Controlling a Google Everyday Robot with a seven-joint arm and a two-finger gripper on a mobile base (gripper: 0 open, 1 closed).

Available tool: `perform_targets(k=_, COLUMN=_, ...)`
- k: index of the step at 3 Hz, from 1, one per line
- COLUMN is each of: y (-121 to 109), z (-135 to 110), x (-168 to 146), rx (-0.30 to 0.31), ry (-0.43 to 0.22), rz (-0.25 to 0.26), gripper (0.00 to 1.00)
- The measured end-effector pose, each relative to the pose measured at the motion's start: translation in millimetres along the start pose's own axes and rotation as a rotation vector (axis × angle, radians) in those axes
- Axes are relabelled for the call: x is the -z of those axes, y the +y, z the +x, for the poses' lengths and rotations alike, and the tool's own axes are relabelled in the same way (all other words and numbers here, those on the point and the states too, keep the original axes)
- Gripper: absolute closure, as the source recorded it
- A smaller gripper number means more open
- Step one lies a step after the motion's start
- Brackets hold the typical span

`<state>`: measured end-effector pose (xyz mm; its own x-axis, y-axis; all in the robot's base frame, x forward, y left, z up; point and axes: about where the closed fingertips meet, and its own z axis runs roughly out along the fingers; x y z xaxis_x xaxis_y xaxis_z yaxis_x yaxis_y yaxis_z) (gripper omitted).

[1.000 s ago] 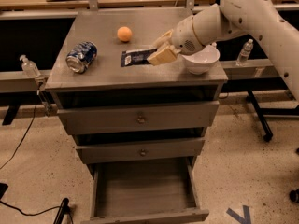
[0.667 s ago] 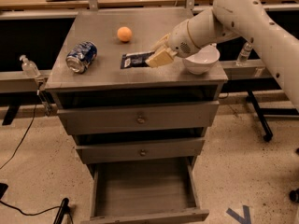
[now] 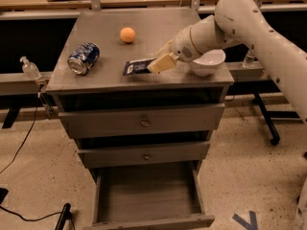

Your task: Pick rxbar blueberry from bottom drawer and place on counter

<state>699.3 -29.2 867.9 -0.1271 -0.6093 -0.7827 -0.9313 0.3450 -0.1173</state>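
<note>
The rxbar blueberry [image 3: 135,67], a dark blue flat packet with white patches, is at the front middle of the grey counter [image 3: 103,32], lying on it or just above it. My gripper [image 3: 161,63] is open at the packet's right end, its tan fingers [image 3: 164,61] low over the counter. The white arm reaches in from the upper right. The bottom drawer [image 3: 148,193] is pulled open below, and its bare floor shows nothing inside.
A crushed blue soda can [image 3: 84,58] lies at the counter's left. An orange ball [image 3: 127,34] sits behind the packet. A white bowl [image 3: 207,61] stands right of the gripper. Two shut drawer fronts [image 3: 143,122] sit above the open drawer. A clear pump bottle [image 3: 29,68] stands left of the cabinet.
The gripper and the packet have moved down and a little towards the counter's front edge. The packet now sits lower against the counter top.
</note>
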Motion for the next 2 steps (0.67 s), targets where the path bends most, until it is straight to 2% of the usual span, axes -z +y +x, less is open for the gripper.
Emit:
perform_targets(k=1, y=2.2, z=-0.3, x=-3.8, rx=0.003, ry=0.002, rz=-0.008, gripper=0.00)
perform_targets(k=2, y=2.2, z=-0.3, x=-3.9, rx=0.003, ry=0.002, rz=-0.008, gripper=0.00)
